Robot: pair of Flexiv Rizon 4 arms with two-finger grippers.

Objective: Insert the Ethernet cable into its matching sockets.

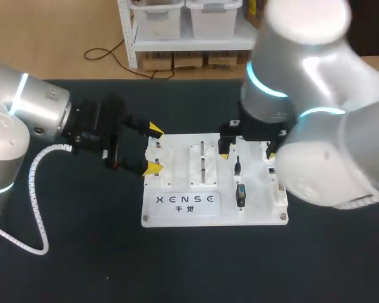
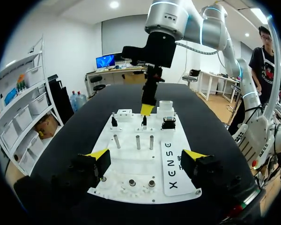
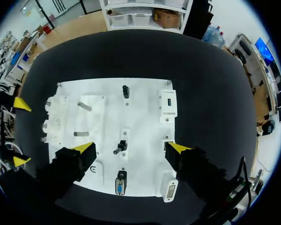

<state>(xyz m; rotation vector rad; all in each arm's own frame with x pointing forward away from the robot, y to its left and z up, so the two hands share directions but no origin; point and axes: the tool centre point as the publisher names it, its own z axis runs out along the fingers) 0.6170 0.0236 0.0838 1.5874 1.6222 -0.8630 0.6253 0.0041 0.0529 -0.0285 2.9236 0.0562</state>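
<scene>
Between the spread, empty fingers of the right gripper, a small black piece, probably the Ethernet plug, sits on the white board. At the board's edge the left gripper hangs released. The plug looks light and rigid, its latch likely fragile, so pinch its flat sides.

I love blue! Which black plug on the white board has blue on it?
The plug beside the printed letters; the middle plug and far plug show no blue.
</scene>
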